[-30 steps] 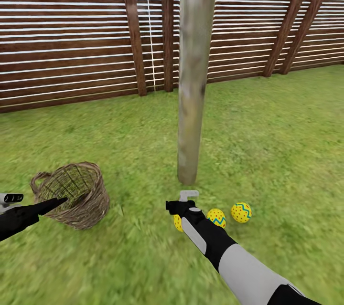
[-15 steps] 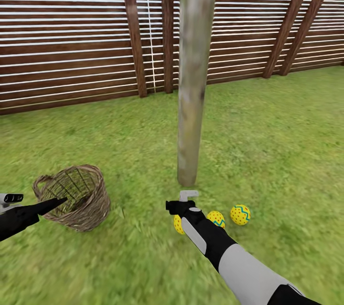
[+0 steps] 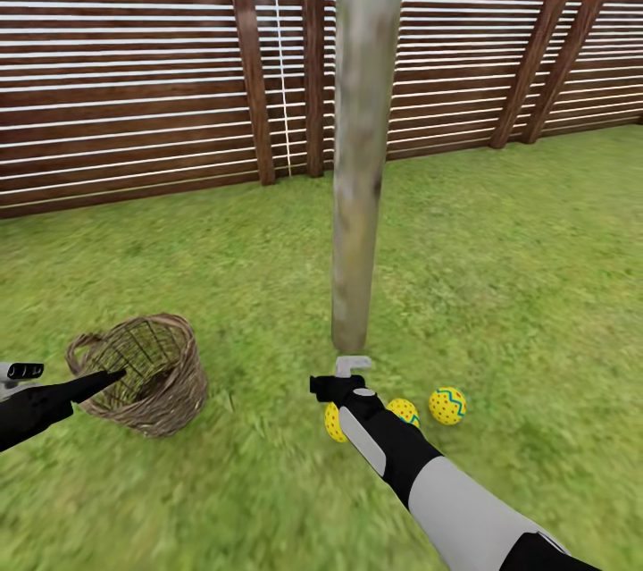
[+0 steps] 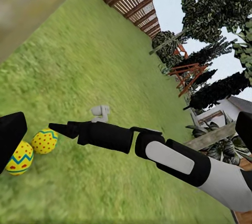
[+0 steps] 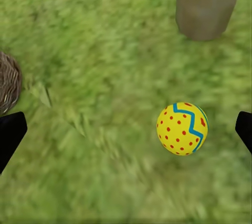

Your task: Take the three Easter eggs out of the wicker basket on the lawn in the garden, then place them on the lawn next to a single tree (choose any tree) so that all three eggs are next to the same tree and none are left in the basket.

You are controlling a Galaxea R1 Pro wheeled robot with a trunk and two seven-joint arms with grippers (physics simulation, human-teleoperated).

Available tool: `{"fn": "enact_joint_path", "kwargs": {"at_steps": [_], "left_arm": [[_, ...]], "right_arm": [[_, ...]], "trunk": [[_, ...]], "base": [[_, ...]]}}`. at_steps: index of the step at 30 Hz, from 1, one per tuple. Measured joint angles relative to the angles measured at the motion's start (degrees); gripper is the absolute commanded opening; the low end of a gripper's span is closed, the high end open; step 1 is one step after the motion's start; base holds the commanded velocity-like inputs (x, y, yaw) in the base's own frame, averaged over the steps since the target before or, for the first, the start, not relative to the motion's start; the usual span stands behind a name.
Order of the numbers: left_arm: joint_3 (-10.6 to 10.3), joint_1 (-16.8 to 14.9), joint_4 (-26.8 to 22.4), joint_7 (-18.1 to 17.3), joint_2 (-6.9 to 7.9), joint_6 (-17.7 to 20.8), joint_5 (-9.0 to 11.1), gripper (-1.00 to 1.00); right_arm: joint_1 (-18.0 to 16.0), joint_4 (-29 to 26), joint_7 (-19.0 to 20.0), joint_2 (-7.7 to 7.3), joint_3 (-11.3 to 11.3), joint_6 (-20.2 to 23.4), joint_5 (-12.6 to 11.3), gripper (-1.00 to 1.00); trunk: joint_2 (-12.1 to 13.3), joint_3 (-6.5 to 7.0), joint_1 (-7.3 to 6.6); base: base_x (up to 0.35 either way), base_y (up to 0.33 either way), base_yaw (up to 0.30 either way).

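All three Easter eggs (image 3: 446, 405) lie on the lawn (image 3: 536, 285) at lower centre beside the tree (image 3: 362, 196), the wicker basket (image 3: 143, 372) looks empty, and the right tool (image 3: 344, 374) hovers with jaws apart (placing looks finished; withdraw next).

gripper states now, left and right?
Left gripper: open, empty, beside the brown wicker basket.
Right gripper: open, over a yellow red-dotted Easter egg lying loose on the green lawn.
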Motion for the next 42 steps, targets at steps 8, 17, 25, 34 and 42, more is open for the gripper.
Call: {"fn": "enact_joint_path", "kwargs": {"at_steps": [8,17,25,34,42], "left_arm": [[0.0,-0.1,0.1,0.0,0.00,0.0,-0.1,1.00],[0.1,-0.5,2.0,0.0,0.03,-0.1,-1.8,1.00],[0.4,-0.6,5.0,0.0,0.72,-0.2,-2.8,1.00],[0.5,-0.7,12.7,7.6,4.20,-0.6,-3.4,1.00],[0.6,-0.8,14.9,26.7,4.32,-0.4,-3.2,1.00]], "right_arm": [[0.0,0.0,0.0,0.00,0.0,0.0,0.0,1.00],[0.0,0.0,-0.1,0.00,-0.1,0.0,0.0,1.00],[0.0,0.0,-0.1,0.00,-0.1,0.0,0.0,1.00],[0.0,0.0,-0.1,0.00,-0.1,0.0,0.0,1.00],[0.0,0.1,-0.1,0.00,-0.2,0.2,0.0,1.00]], "trunk": [[3.2,1.44,-1.76],[6.8,3.05,-3.73],[10.0,4.49,-5.49],[13.6,6.10,-7.47],[16.8,7.54,-9.23]], "base": [[0.000,0.000,0.000],[0.000,0.000,0.000],[0.000,0.000,0.000],[0.000,0.000,0.000],[0.000,0.000,0.000]]}}
